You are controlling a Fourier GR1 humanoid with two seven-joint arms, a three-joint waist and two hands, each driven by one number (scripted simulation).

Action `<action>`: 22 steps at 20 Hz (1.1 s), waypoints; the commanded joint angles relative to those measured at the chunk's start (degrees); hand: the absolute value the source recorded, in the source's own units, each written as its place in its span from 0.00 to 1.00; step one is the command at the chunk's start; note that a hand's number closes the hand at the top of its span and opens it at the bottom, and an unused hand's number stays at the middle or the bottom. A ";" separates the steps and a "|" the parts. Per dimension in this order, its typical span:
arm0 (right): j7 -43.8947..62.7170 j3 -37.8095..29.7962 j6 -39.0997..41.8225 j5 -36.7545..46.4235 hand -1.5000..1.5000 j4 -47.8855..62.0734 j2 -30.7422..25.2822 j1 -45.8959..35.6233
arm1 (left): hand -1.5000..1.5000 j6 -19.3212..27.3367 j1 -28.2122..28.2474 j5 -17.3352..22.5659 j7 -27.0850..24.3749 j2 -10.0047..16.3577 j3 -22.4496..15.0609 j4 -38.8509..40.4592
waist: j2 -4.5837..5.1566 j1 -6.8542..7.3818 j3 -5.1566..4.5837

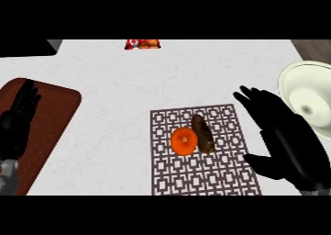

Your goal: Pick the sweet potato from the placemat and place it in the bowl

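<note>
A brown sweet potato (pixel 203 133) lies on the patterned placemat (pixel 201 176), touching an orange round fruit or vegetable (pixel 184 140) on its left. The cream bowl (pixel 310 96) sits at the right edge of the counter. My right hand (pixel 286 140) hovers open just right of the placemat, fingers straight and pointing away, thumb toward the mat; it is apart from the sweet potato. My left hand (pixel 15 117) rests open at the left edge, fingers up, holding nothing.
A dark brown board (pixel 56 110) lies under the left hand at the counter's left side. A small red and orange object (pixel 143 44) stands at the far edge. White counter (pixel 127 82) spreads between the board and the placemat.
</note>
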 commanded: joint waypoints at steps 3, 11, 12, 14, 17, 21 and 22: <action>21.59 7.88 11.81 14.10 0.00 -7.59 10.82 -4.57 | 0.50 0.29 -2.99 -1.45 1.72 -1.59 -1.32 -2.50 | 1.12 2.88 0.21; 30.72 5.44 34.60 4.48 0.00 4.83 25.07 -20.23 | 0.50 -2.69 -4.13 -1.15 0.52 -1.37 -0.19 0.03 | 1.52 4.25 0.09; 29.61 4.25 37.39 2.19 0.00 6.69 24.02 -21.14 | 0.50 -2.35 -3.19 -1.01 0.89 -1.78 -0.56 -1.58 | 1.44 4.61 0.08; 30.98 2.95 41.72 -1.15 0.00 7.44 23.72 -20.54 | 0.50 -2.10 -1.25 -1.83 -0.74 -2.20 -0.72 0.07 | 1.31 3.87 0.04; 30.68 3.57 41.66 -0.14 0.00 18.15 28.44 -23.29 | 0.50 -1.85 -5.28 -2.24 0.51 -2.58 -0.69 0.77 | 1.77 4.13 0.10; 31.49 0.68 46.84 -4.89 0.00 23.35 30.86 -24.08 | 0.50 -2.42 -3.65 -1.91 2.92 -1.88 -1.02 -2.36 | 1.30 4.17 0.20; 30.95 -0.49 46.88 -4.88 0.00 24.48 30.81 -24.76 | 0.50 -2.12 -4.65 -2.11 1.71 -2.23 -0.13 -0.69 | 1.41 3.63 0.21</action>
